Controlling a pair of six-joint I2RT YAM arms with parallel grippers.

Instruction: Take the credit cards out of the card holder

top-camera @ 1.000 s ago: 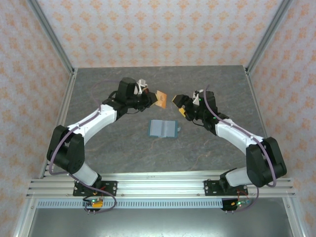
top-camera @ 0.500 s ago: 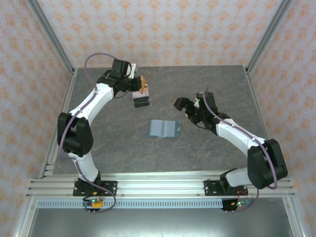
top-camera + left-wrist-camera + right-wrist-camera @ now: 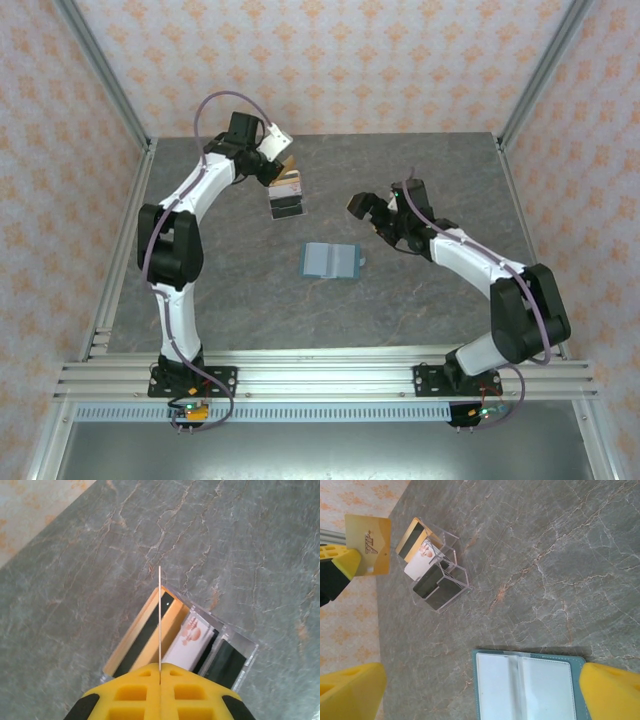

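The yellow fingers (image 3: 125, 697) of the left gripper (image 3: 160, 672) are clenching one end of a tan-orange credit card (image 3: 159, 615). In the left wrist view the card is showing edge-on as a thin line, its free end pointing down at the clear acrylic card stand (image 3: 240, 652). A gold card with a black stripe (image 3: 142, 637), a white card (image 3: 192, 637) and a dark card (image 3: 225, 662) are already sitting in the stand's slots. The step in hand looks like filing the held card beside them. To do it well, the arm should be keeping the card's plane parallel to the dividers. It should be lowering straight into one slot and letting go only once the leading edge is inside. A skewed descent would likely be catching a divider or nudging the light stand. The right gripper (image 3: 367, 217) is hanging with its jaws spread wide and nothing in them, near the card holder (image 3: 527, 685). The holder is lying open and flat near the middle of the table (image 3: 450, 160), well apart from the stand. Whether its pale pockets are hiding another card cannot be told.
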